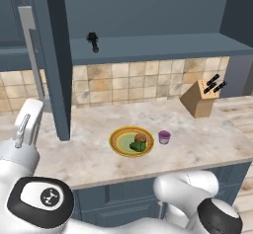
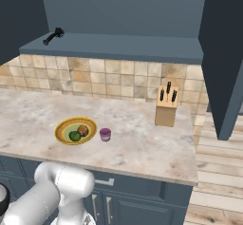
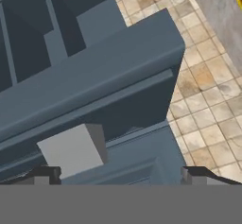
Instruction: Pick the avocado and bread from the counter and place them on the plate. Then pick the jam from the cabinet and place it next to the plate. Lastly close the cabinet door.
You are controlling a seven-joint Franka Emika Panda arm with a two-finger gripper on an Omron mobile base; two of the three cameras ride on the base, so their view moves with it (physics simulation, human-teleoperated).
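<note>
1. We see a kitchen with a tan tiled backsplash behind a marbled beige surface [image 1: 89, 154] set over dark blue-grey base units, and the wall cabinet [image 2: 123, 10] above it standing open.
2. On the surface lies the plate [image 1: 118, 144], and on it sit the avocado [image 1: 138, 147] and the bread [image 1: 140, 138], touching each other. We judge the first part of the task done.
3. The jam [image 1: 164, 137] stands upright on the surface just right of the plate, apart from its rim, which fits the call to set it next to the plate and not on it.
4. On the cabinet's inner shelf a slim black bottle-like object [image 1: 93, 41] is at the left; it is no part of the task.
5. A knife block [image 2: 166, 106] stands further right, near the backsplash, well away from the plate.
6. The cabinet door [image 1: 54, 55] hangs open at the left, edge toward us, its grey bar handle [image 1: 30, 50] beside it.
7. The hand [image 3: 118, 173] has its fingertips [image 3: 45, 173] spread wide with nothing between them, and the grey end of the bar handle sits just above them in the hand view.
8. We judge that the hand is held open at the handle so that it can push or pull the door shut, the last step left.
</note>
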